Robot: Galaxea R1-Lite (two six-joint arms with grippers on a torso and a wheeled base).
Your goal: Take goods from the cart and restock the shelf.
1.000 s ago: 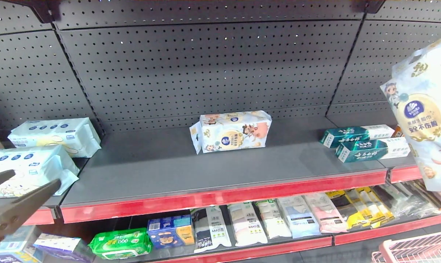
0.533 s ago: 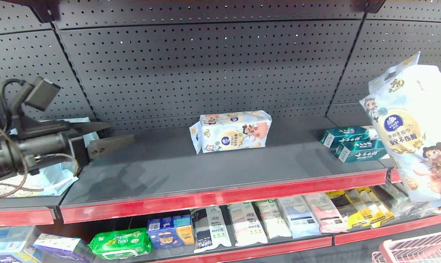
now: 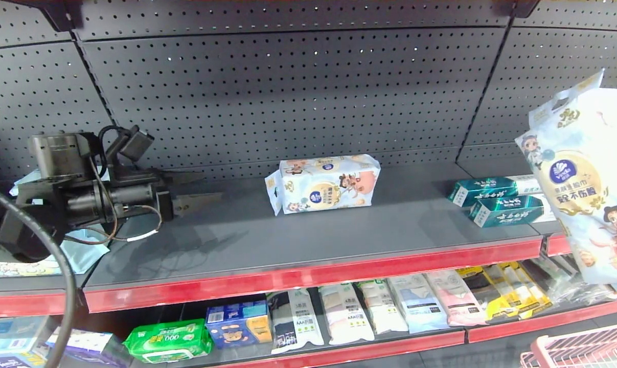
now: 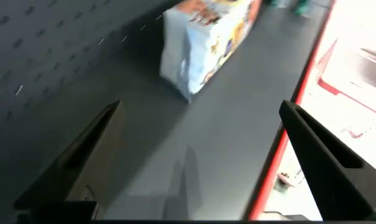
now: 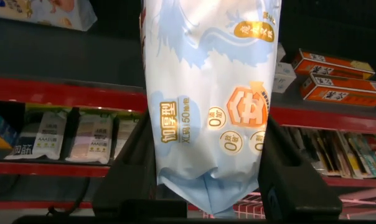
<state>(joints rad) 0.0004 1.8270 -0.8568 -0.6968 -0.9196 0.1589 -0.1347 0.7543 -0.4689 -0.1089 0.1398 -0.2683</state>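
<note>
Right gripper (image 5: 208, 158) clamps a glossy plastic tissue pack (image 3: 589, 184); left gripper (image 3: 211, 185) gapes wide over matte shelf (image 3: 313, 230).

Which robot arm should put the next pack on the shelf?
Right. The right gripper is shut on the big tissue pack, held up in front of the shelf. The left gripper is open and empty above the shelf.

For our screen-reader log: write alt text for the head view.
A large tissue pack is held up at the right, in front of a pegboard shelf where a smaller tissue pack stands near the middle. The open left gripper is over the shelf's left part; two green boxes lie at the right.
</note>
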